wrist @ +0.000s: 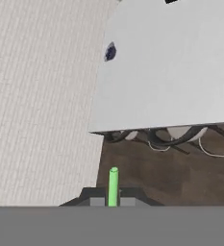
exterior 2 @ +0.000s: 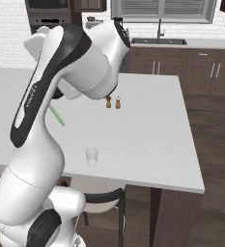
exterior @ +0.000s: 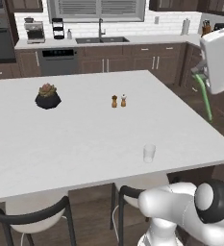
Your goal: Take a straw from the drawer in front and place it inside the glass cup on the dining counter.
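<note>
My gripper (exterior: 198,74) is shut on the straw (exterior: 205,98), a thin light-green stick that hangs tilted below the hand, high beside the right edge of the dining counter (exterior: 84,139). In the hand view the straw (wrist: 113,184) stands between the finger tips of the gripper (wrist: 113,202). The straw's lower end (exterior 2: 56,115) peeks out from behind my arm. The glass cup (exterior: 149,153), small and clear, stands upright near the counter's front edge, well apart from the straw. The cup (exterior 2: 91,156) looks empty. The drawer is out of view.
Salt and pepper shakers (exterior: 118,101) stand mid-counter, and a potted plant (exterior: 47,96) sits to the left. Chairs (exterior: 34,216) are tucked under the counter's front edge. Brown cabinets, a sink (exterior: 102,39) and an oven line the back wall.
</note>
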